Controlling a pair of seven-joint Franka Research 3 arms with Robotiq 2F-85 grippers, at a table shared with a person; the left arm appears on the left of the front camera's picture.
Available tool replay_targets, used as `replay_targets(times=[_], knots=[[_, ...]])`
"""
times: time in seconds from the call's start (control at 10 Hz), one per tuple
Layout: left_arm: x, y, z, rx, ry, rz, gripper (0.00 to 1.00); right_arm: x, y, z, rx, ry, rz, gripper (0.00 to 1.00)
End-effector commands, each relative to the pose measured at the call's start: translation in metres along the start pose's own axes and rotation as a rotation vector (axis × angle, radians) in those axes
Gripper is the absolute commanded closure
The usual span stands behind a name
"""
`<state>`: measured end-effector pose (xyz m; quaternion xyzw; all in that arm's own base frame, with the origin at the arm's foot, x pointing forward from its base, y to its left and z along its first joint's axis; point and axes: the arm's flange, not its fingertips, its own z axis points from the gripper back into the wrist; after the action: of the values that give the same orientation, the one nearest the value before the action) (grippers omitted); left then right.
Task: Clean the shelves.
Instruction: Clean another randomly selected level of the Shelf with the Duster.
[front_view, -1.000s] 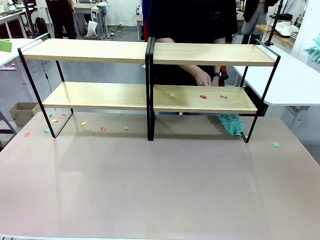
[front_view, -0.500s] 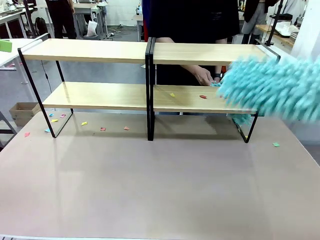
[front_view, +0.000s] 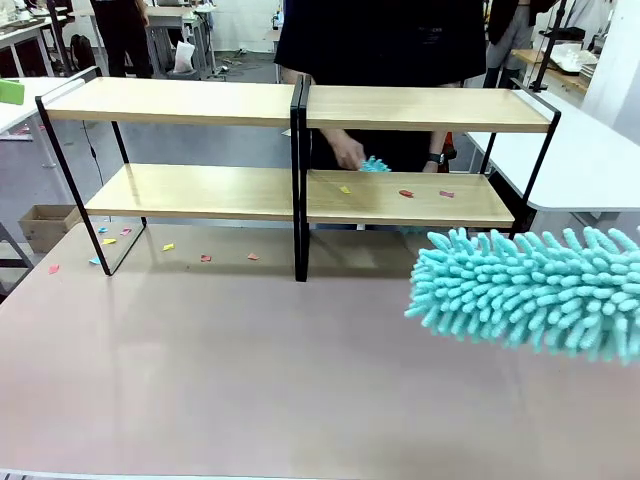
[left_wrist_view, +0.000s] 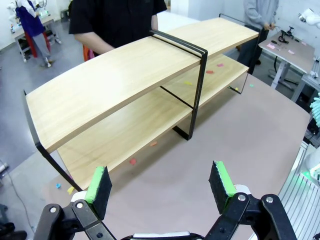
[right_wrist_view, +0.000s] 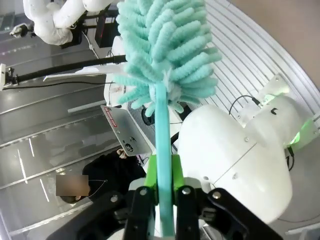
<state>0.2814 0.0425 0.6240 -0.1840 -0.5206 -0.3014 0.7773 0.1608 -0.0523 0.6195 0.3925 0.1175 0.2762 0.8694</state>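
Beyond the spread left hand (left_wrist_view: 159, 175), shelves (left_wrist_view: 120, 85), apart, right hand (right_wrist_view: 163, 162) gripping duster (right_wrist_view: 160, 45)

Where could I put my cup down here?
Both top boards of the shelves are bare, and so is the left lower board. The tabletop in front is bare at left and middle. Crowded: the right lower board, with paper scraps and a person's hand; the teal duster hangs over the table's right.

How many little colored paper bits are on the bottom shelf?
3, all on the lower right shelf board: a yellow bit, a red bit and a pink bit. The person's duster may hide more.
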Motion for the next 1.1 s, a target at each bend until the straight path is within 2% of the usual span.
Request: replay_targets(times=[0.0,0.1,0.2,0.4,0.5,0.6,0.7,0.8,0.9,1.0], knots=[[0.000,0.000,0.000,-0.004,0.003,-0.001,0.00,0.054,0.006,-0.030,-0.058,-0.054,0.015,0.88],[0.000,0.000,0.000,-0.004,0.003,-0.001,0.00,0.093,0.007,-0.048,-0.056,-0.042,0.075,0.88],[0.000,0.000,0.000,-0.004,0.003,-0.001,0.00,0.123,0.008,-0.057,-0.119,-0.150,0.053,0.88],[0.000,0.000,0.000,-0.004,0.003,-0.001,0.00,0.171,0.014,-0.075,-0.171,-0.248,0.075,0.88],[0.000,0.000,0.000,-0.004,0.003,-0.001,0.00,0.186,0.017,-0.083,-0.192,-0.199,0.080,0.88],[0.000,0.000,0.000,-0.004,0.003,-0.001,0.00,0.160,0.012,-0.071,-0.151,-0.177,0.036,0.88],[0.000,0.000,0.000,-0.004,0.003,-0.001,0.00,0.160,0.012,-0.071,-0.151,-0.177,0.036,0.88],[0.000,0.000,0.000,-0.004,0.003,-0.001,0.00,0.183,0.015,-0.083,-0.188,-0.195,0.044,0.88],[0.000,0.000,0.000,-0.004,0.003,-0.001,0.00,0.181,0.008,-0.081,-0.210,-0.382,0.046,0.88],[0.000,0.000,0.000,-0.004,0.003,-0.001,0.00,0.191,-0.004,-0.081,-0.254,-0.480,0.017,0.88]])
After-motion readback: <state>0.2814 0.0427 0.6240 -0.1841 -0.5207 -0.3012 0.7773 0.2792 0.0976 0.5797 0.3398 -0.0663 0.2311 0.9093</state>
